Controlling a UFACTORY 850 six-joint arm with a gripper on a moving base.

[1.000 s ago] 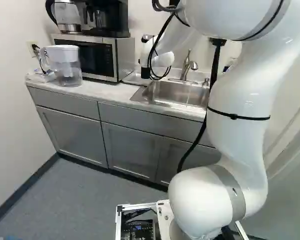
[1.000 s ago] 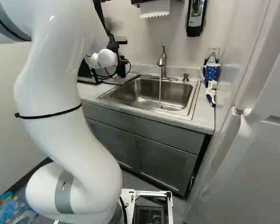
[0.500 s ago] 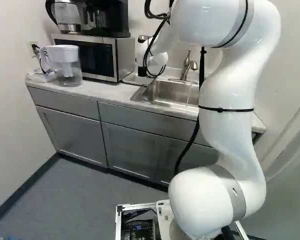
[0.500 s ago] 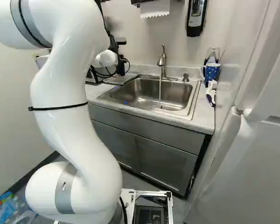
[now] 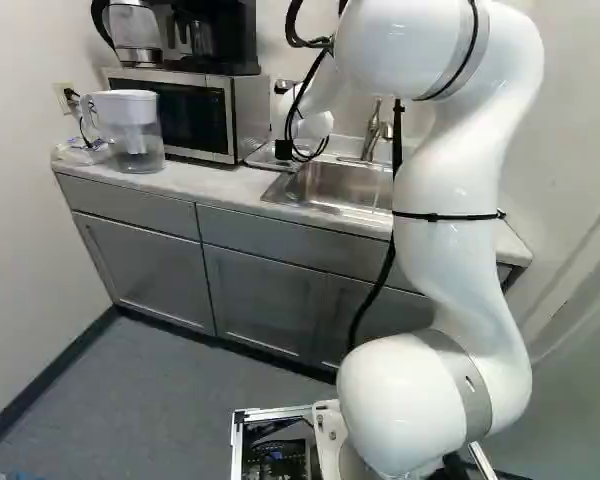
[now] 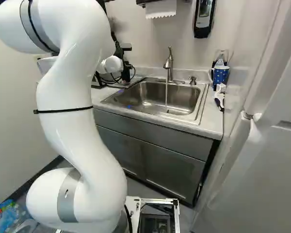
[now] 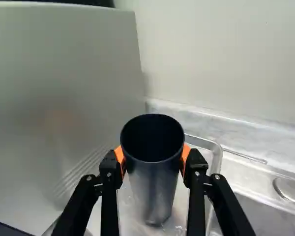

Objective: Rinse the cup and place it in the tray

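Note:
Beside the white wrist in the right base view, my gripper (image 6: 119, 51) shows as black parts; its fingertips are hidden there. The wrist view has the gripper (image 7: 154, 160) shut on the dark cup (image 7: 155, 189), orange pads against both sides near the rim. The cup's mouth faces the camera and its base points down at the tray (image 7: 217, 160). Whether the base touches the tray, I cannot tell. The tray lies between the microwave and the sink (image 6: 200, 104). Water runs from the faucet (image 6: 169, 63) into the sink.
The microwave (image 5: 250, 115) stands close beside the gripper, with a wall behind the tray. A water pitcher (image 5: 135, 130) is at the counter's left end. Right of the sink are a blue dotted mug (image 6: 220, 75) and a brush (image 6: 219, 97).
In the left base view the upper arm has swung leftward, and the wrist has shifted slightly left beside the microwave. The base has not moved.

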